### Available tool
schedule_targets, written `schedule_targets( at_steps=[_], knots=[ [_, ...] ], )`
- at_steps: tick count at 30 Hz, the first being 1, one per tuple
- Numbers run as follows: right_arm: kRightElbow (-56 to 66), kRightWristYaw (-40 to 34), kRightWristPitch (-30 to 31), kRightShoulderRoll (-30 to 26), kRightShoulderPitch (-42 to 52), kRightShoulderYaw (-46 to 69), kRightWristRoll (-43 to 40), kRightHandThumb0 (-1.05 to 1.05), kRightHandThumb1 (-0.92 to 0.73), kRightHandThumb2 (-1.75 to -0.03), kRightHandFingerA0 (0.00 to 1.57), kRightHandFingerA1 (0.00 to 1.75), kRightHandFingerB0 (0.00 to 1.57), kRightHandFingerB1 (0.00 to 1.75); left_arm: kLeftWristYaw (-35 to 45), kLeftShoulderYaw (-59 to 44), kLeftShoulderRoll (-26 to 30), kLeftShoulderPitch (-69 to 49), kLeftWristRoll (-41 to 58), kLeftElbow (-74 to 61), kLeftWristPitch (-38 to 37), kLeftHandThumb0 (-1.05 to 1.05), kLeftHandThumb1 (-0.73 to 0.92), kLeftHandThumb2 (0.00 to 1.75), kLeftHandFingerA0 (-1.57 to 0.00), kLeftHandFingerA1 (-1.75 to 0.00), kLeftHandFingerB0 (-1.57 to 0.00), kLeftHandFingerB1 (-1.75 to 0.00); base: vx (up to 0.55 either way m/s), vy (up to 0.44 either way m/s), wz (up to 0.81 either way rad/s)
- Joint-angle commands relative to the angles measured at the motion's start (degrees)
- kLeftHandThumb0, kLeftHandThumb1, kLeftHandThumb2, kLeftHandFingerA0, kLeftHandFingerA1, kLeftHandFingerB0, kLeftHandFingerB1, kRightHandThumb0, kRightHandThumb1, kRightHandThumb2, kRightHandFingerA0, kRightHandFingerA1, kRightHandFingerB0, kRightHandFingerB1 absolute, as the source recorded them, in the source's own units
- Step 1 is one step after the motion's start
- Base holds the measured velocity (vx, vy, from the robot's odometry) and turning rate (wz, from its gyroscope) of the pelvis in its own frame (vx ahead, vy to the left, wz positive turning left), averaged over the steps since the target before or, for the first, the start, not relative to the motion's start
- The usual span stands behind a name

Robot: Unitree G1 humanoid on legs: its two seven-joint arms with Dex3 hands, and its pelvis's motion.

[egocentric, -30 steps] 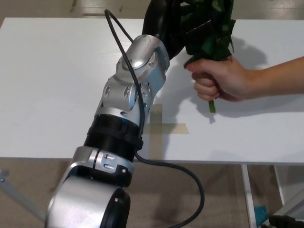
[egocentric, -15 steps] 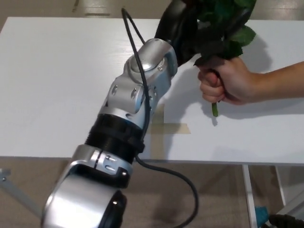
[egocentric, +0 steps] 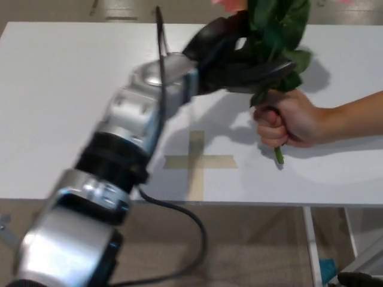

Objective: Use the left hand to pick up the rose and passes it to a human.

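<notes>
1. Handover nearly complete, judging by the grips: green-stemmed rose with dark leaves and a pink bloom (egocentric: pixel 276 30) lifted clear of the white rectangular table (egocentric: pixel 66 89) and held above its far right part.
2. Person's bare hand (egocentric: pixel 286 119), reaching in from the right, clenched in a fist around the lower stem, with the cut end poking out below the fist.
3. Robot's black left hand (egocentric: pixel 242 57), on a silver and black arm (egocentric: pixel 119 143) crossing from the near left, positioned just above that fist among the leaves; fingers opened, letting go of the stem.
4. Right hand nowhere in view.
5. Left to do, by this reading: pulling the arm clear, leaving the flower with the person.
6. Bloom only partly visible at the top edge, cut off by the frame.
7. No containers anywhere on the table; only a tan tape cross (egocentric: pixel 197 162) near the front edge, uncovered.
</notes>
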State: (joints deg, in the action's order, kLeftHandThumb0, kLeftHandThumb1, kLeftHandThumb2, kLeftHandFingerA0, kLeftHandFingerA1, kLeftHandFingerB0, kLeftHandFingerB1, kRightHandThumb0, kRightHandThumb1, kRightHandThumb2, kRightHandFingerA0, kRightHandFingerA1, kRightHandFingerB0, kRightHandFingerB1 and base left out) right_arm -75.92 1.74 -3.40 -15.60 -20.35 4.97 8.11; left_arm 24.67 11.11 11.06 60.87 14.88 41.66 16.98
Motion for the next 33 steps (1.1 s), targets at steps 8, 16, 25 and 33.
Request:
schedule_targets(
  at_steps=[8, 16, 25, 33],
  knots=[
    [-0.2, 0.5, 0.4, -0.2, 2.0, -0.2, -0.2, -0.53, -0.8, -0.64, 0.64, 0.57, 0.5, 0.38, 13.7, -1.5, 12.5, 0.0, -3.5, -2.8, 2.9, -0.72, 0.46, 0.55, 0.0, 0.0, 0.0, 0.0, 0.0, 0.0, 0.0],
    [-0.2, 0.6, 0.4, -0.5, 2.8, -0.5, 0.1, -0.54, -0.8, -0.64, 0.63, 0.56, 0.5, 0.38, 17.5, -4.3, 16.8, -4.2, -3.6, -6.3, 0.6, -0.72, 0.46, 0.55, 0.0, 0.0, 0.0, 0.0, 0.0, 0.0, 0.0],
    [-0.5, 1.0, 0.4, -1.2, 4.3, -1.7, 0.7, -0.54, -0.8, -0.64, 0.63, 0.57, 0.5, 0.38, 25.2, -14.4, 29.4, -21.1, 2.6, -24.5, 3.5, -0.74, 0.45, 0.58, 0.0, 0.0, 0.0, -0.02, 0.0, 0.0, 0.01],
    [-0.6, 1.3, 0.6, -1.5, 3.9, -1.8, 0.4, -0.55, -0.8, -0.64, 0.63, 0.57, 0.5, 0.38, 29.1, -33.1, 31.8, -46.8, 9.0, -51.2, -4.0, -0.59, 0.38, 0.79, -0.03, -0.3, -0.03, -0.33, 0.0, 0.0, 0.0]
  ],
)
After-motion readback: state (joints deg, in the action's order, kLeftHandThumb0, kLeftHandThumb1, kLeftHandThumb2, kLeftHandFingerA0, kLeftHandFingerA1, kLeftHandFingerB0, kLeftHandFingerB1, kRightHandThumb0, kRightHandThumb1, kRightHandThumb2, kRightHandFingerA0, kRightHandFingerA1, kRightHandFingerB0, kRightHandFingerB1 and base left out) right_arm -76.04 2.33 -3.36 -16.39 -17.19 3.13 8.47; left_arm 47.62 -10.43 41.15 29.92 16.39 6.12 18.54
